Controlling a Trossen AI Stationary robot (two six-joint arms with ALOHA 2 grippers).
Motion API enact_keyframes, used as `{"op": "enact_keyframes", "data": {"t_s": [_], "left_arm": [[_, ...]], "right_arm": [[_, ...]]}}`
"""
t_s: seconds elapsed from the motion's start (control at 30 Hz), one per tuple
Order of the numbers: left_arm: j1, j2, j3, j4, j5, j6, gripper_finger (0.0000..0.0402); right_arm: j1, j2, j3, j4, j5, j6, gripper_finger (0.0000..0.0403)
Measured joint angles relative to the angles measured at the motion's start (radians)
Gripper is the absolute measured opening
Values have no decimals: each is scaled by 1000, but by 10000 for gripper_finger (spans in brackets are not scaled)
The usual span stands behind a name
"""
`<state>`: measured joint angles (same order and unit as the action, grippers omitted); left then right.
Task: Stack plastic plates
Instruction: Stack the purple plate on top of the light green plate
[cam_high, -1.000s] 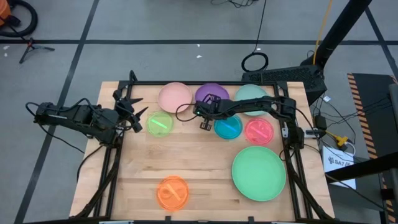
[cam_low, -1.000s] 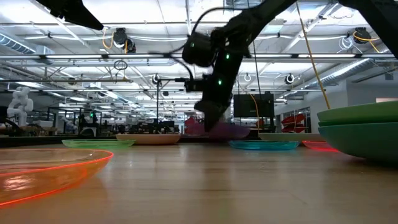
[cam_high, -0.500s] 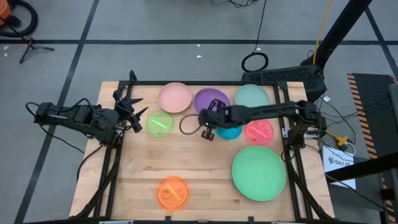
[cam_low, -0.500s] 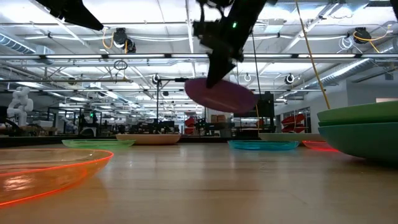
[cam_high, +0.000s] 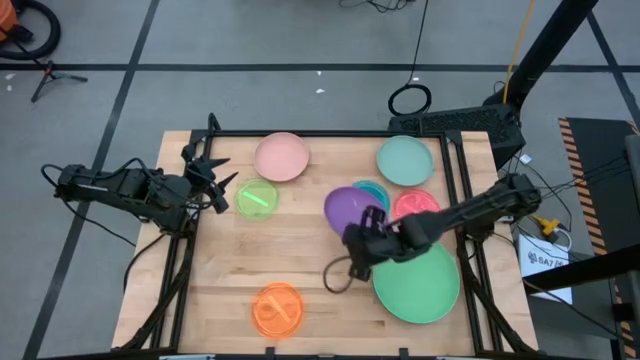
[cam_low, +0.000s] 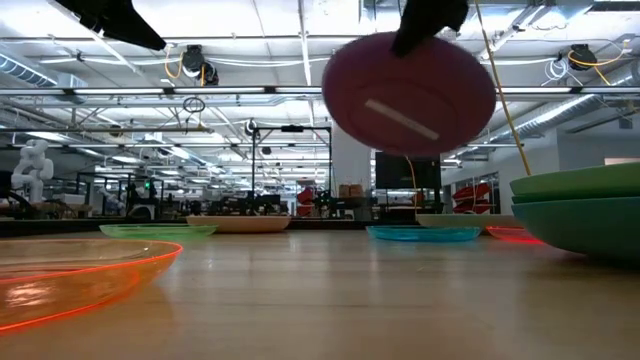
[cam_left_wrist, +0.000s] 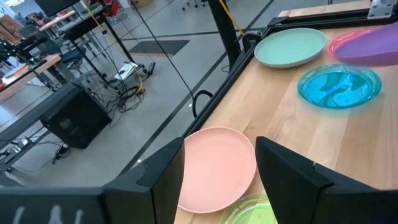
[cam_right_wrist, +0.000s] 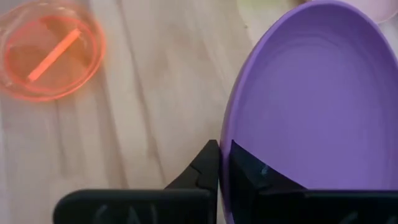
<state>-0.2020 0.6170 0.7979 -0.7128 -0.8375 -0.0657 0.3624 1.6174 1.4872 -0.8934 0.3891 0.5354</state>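
Purple plate (cam_high: 346, 208) is off the table and pinched by its rim in my right gripper (cam_right_wrist: 224, 163), fingers pressed together on the edge. From above it hangs over the middle of the table (cam_high: 300, 250), just off the edge of the large green plate (cam_high: 420, 282) that sits near the front right corner. In the low view it rides high, tilted so I see its underside.

I read this as the carry step: one medium plate lifted and on its way to a stack. The large green plate, which seems to have a teal one under it in the low view, looks like the base. The next move calls for bringing the purple plate over that plate's centre, levelling it, lowering until it nests, and only then letting go; released while tilted, I think it would slide off.

Left gripper (cam_left_wrist: 217, 168) waits by the left edge with fingers spread, empty, near the pink plate (cam_high: 282, 156) and the yellow-green plate (cam_high: 256, 198). Other plates lie apart: mint plate (cam_high: 406, 160) at the back right, blue plate (cam_high: 372, 190) and red plate (cam_high: 420, 202) beside the carried one, orange plate (cam_high: 276, 308) near the front edge.

No brand, label or readable writing shows on any plate.
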Motion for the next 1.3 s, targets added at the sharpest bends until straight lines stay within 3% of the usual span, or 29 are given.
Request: {"op": "enact_keyframes", "data": {"t_s": [0.2, 0.47, 0.63, 1.3], "left_arm": [[0, 0, 0, 14, 0, 21, 202], [0, 0, 0, 80, 3, 90, 202], [0, 0, 0, 136, 3, 148, 202], [5, 44, 0, 387, 2, 383, 202]], "right_arm": [[40, -60, 0, -119, -10, 141, 8], [85, -60, 0, -202, -189, 363, 8], [112, -59, 0, -216, -207, 463, 8], [153, 85, 0, -204, -180, 531, 8]]}}
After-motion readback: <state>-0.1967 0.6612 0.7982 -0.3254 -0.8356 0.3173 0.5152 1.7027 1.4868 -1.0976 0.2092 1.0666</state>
